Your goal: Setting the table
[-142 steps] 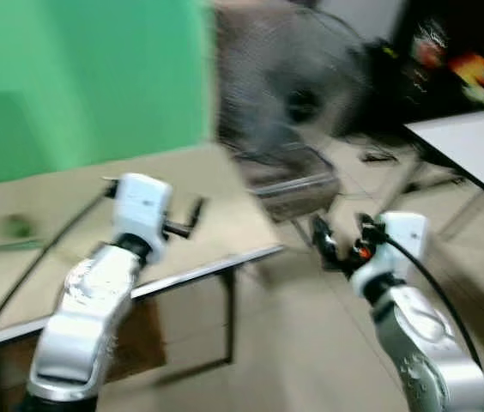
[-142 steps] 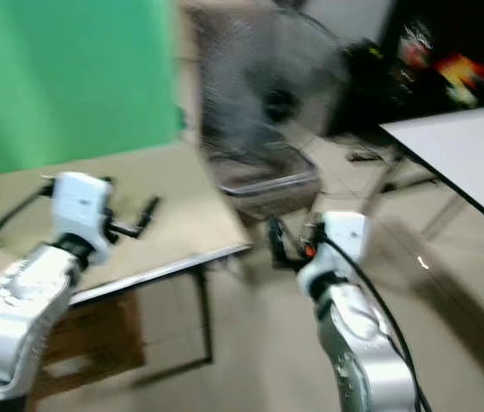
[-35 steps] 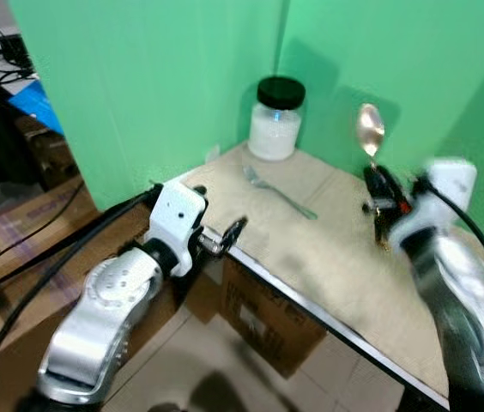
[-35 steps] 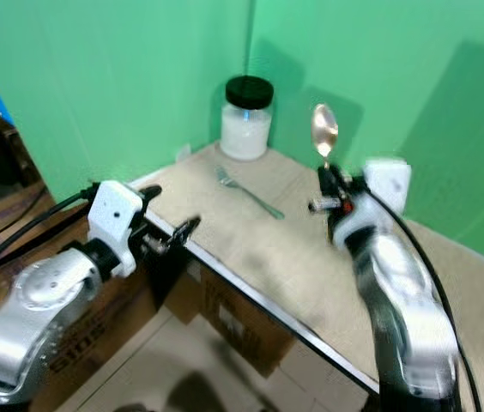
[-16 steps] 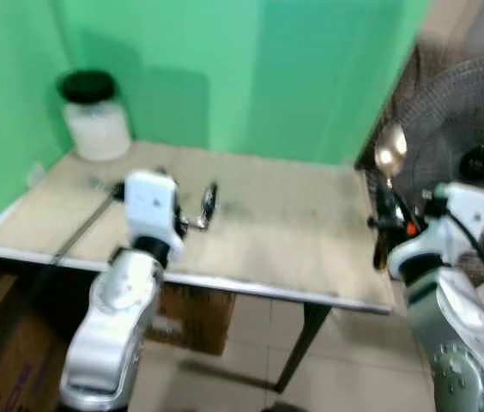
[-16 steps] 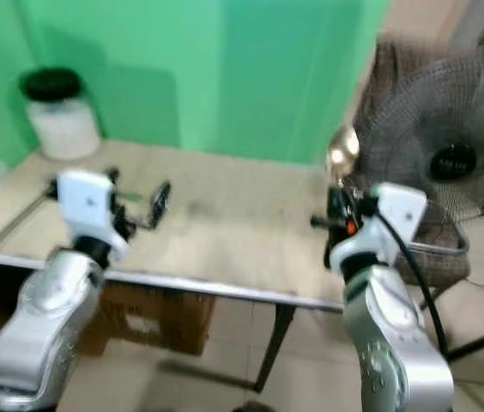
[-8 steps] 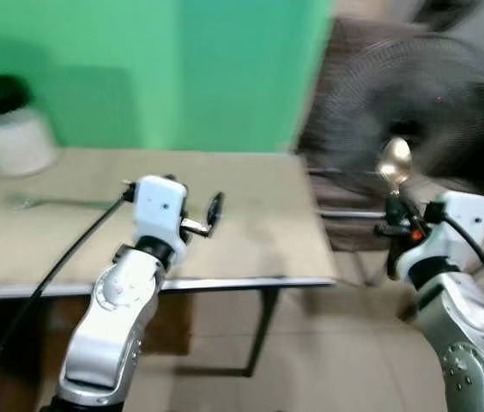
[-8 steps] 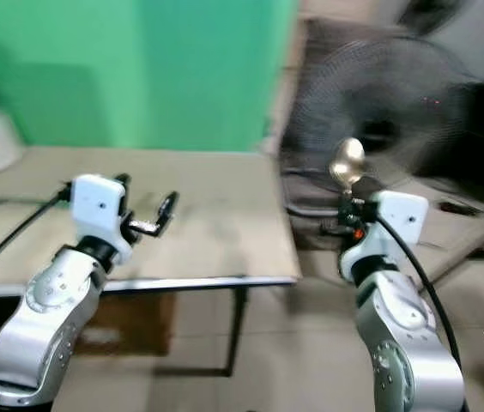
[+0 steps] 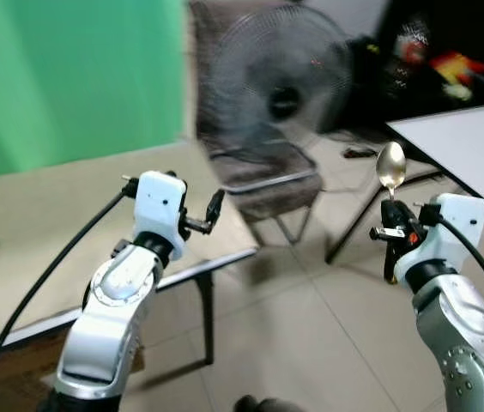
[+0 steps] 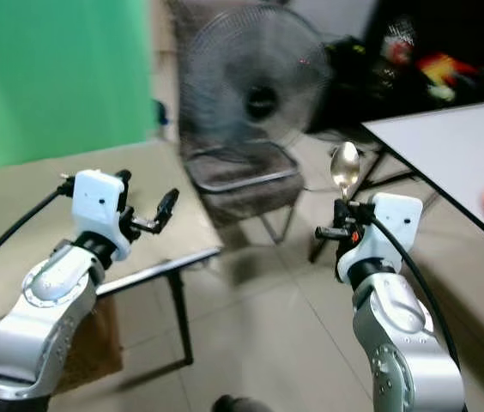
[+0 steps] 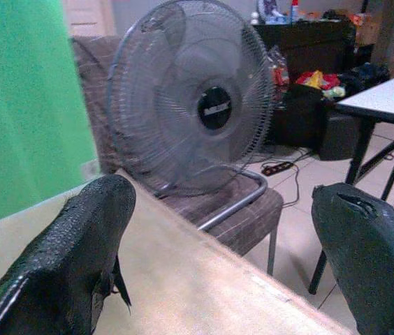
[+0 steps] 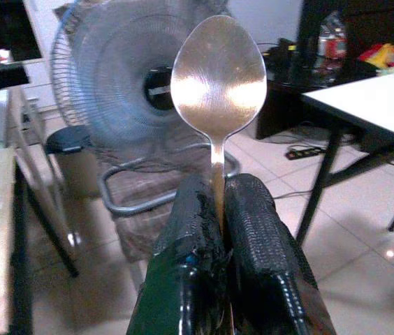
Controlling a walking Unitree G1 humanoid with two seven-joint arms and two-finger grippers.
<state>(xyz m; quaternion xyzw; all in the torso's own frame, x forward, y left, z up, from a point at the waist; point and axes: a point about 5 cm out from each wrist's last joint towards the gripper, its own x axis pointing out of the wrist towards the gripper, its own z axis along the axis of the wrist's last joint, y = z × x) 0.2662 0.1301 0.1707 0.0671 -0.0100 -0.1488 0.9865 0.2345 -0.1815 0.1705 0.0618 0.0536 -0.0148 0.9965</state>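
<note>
no readable text (fan badge blurred)

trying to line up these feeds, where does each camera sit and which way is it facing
Left eye view: on the head, facing forward and down; shows both silver arms, the left gripper over the beige table, the right gripper holding a spoon.
Right eye view: same head, same scene, plus the white table.
Left wrist view: along the open black fingers toward the fan.
Right wrist view: along fingers clamped on the spoon.
All four share the fan.
</note>
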